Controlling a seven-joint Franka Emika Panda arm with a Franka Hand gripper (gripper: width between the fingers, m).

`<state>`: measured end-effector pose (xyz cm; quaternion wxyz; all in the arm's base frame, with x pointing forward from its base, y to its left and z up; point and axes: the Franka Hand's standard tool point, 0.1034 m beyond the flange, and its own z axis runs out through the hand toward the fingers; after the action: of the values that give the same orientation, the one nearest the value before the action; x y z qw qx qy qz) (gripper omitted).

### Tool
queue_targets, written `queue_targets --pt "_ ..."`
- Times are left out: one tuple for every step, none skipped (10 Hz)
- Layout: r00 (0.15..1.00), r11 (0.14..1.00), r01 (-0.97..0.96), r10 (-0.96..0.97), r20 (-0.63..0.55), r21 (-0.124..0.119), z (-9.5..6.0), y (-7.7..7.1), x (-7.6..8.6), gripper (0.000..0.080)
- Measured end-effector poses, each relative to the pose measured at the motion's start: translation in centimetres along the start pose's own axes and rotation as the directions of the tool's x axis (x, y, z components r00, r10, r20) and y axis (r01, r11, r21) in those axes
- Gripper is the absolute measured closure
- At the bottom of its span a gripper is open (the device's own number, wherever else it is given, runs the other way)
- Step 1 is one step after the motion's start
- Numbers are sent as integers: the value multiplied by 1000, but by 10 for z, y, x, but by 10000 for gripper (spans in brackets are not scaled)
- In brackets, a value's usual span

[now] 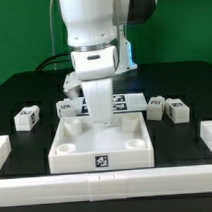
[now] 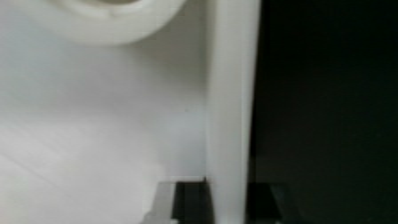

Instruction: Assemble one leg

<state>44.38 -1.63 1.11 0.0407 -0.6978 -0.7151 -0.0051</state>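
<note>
over the white tray (image 1: 126,158) the jaws hang low; i cannot tell if they are closed; a leg (image 1: 26,118) lies apart.

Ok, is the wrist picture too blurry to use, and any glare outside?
Wrist view: out of focus, very close to the white tray; only a round socket, the tray's wall and the dark table read. Exterior view: evenly lit, no strong glare, slightly soft; white end effector blends into the tray.
</note>
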Motion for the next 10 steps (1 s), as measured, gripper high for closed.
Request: queue_targets --pt "1000 1000 10 -10 -5 0 2 8 14 732" --pt "999 1000 30 -30 -11 5 2 18 26 732" --pt "999 999 42 -42 -16 -3 2 28 33 732" --pt "1000 1000 8 -9 -23 -10 2 36 45 732" --pt "1000 1000 -5 5 -29 -19 3 44 59 732" --pt "999 999 -25 24 -32 -31 3 48 67 733" --pt "997 997 -68 67 -35 -30 4 49 74 733" --pt "997 997 -71 70 -35 -24 5 51 82 733" --pt "998 998 -57 57 -31 -4 5 52 85 733" --pt "999 1000 -23 24 -27 16 5 52 85 733"
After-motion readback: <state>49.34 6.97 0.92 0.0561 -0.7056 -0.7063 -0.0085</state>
